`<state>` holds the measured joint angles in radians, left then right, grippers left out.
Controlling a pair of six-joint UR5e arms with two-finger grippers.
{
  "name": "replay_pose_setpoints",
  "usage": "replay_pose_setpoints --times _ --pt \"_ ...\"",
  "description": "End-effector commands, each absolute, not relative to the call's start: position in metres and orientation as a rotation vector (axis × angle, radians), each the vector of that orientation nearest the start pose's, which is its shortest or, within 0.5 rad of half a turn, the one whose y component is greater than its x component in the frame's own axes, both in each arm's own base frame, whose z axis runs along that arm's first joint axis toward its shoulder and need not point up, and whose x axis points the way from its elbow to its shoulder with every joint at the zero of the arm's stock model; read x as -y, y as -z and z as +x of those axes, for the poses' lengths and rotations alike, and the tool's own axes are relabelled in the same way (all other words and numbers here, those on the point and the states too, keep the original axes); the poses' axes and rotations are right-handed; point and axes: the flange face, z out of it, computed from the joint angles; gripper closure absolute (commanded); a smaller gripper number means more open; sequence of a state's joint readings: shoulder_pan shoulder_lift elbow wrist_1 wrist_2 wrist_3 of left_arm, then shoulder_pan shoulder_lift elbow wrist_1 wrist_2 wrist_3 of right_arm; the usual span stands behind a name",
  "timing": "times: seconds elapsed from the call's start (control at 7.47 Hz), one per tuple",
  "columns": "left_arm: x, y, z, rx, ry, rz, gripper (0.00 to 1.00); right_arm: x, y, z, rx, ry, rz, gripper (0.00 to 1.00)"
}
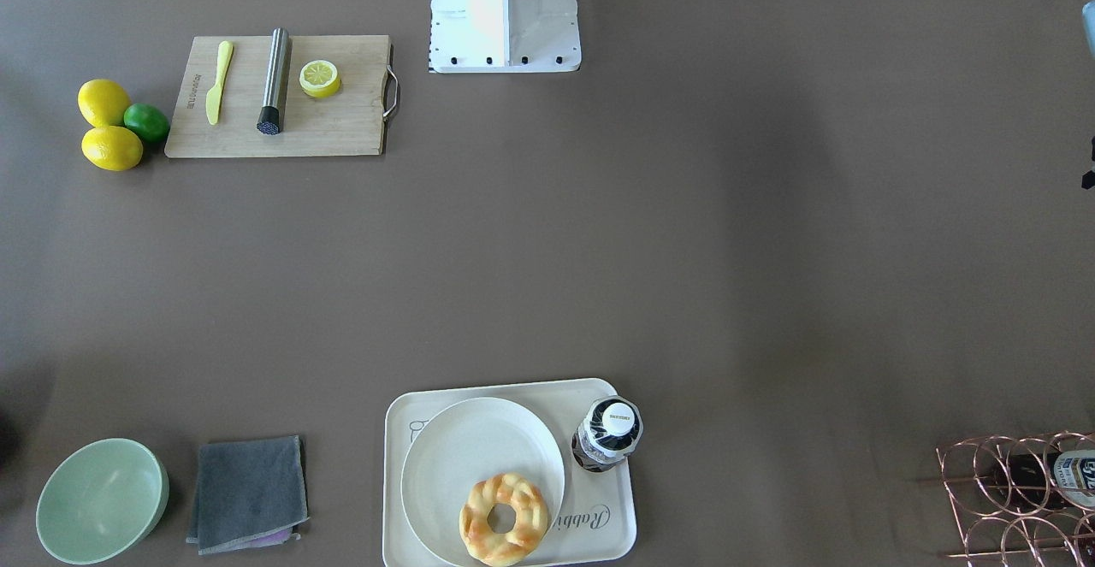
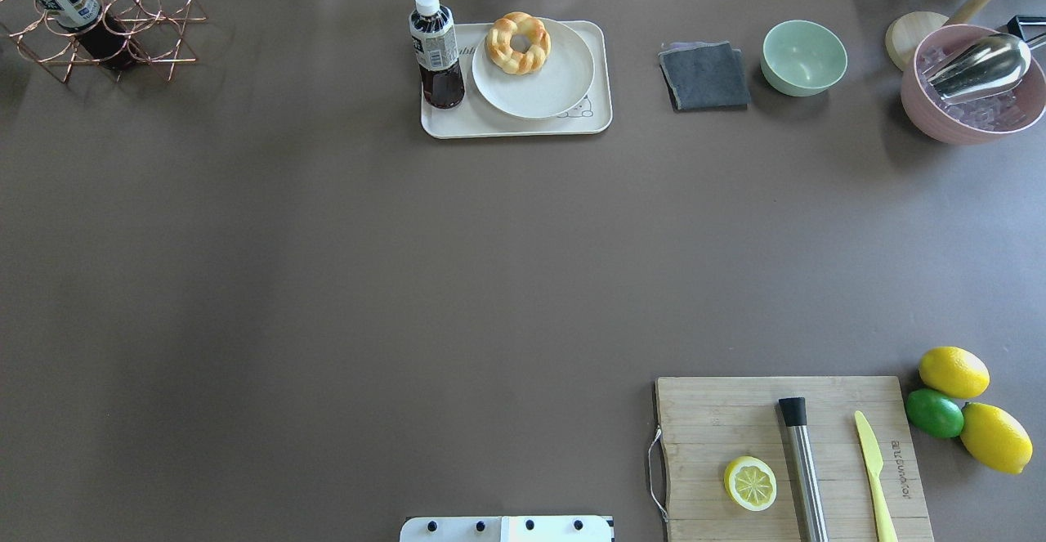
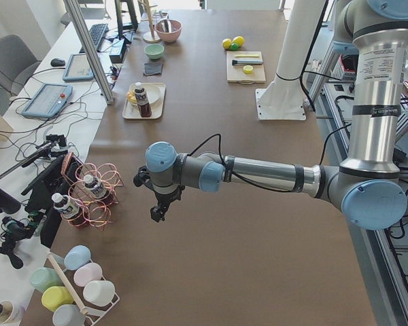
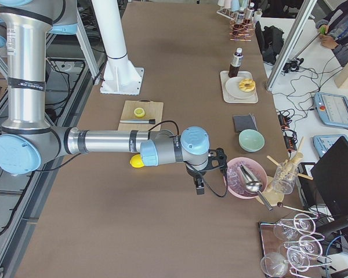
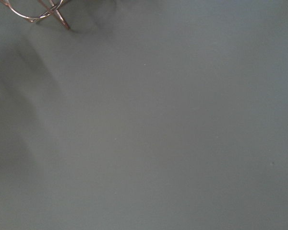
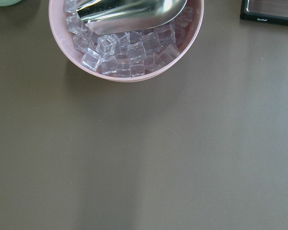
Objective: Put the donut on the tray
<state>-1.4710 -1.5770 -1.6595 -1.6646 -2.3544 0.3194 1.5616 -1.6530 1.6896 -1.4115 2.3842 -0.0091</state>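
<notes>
The golden-brown twisted donut (image 1: 504, 520) (image 2: 518, 43) lies on a round white plate (image 1: 462, 456) that stands on the cream-white tray (image 1: 603, 537) (image 2: 523, 127) at the table's far edge. It also shows in the exterior right view (image 4: 246, 86). My left gripper (image 3: 156, 214) shows only in the exterior left view, low over bare table near the wire rack, far from the tray; it is open. My right gripper (image 4: 200, 186) shows only in the exterior right view, beside the pink ice bowl; it is open. Neither holds anything I can see.
A dark drink bottle (image 2: 435, 51) stands on the tray's left end. A grey cloth (image 2: 704, 76), green bowl (image 2: 804, 57) and pink ice bowl with scoop (image 2: 972, 84) lie to the right. A copper wire rack (image 2: 98, 23) is far left. A cutting board (image 2: 793, 456) and lemons (image 2: 972, 403) are near right.
</notes>
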Motion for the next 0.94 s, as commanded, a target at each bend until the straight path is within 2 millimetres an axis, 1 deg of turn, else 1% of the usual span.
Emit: replay_pose_setpoints --times 0.0,0.13,0.27,0.4,0.8 --pt "0.498 -0.622 -0.038 -0.823 -0.388 0.243 0.02 0.472 -0.617 0.057 0.809 0.099 0.188 0.0" --pt "0.498 -0.62 -0.039 -0.824 -0.343 0.233 0.02 0.472 -0.616 0.057 0.809 0.1 0.19 0.0" --pt "0.488 -0.615 -0.049 -0.815 -0.323 0.247 0.02 0.47 -0.618 0.057 0.804 0.098 0.186 0.0" --pt "0.482 -0.614 -0.049 -0.809 -0.321 0.247 0.02 0.469 -0.618 0.057 0.804 0.098 0.186 0.0" --pt "0.481 -0.614 -0.049 -0.807 -0.333 0.253 0.02 0.473 -0.612 0.057 0.799 0.103 0.199 0.0"
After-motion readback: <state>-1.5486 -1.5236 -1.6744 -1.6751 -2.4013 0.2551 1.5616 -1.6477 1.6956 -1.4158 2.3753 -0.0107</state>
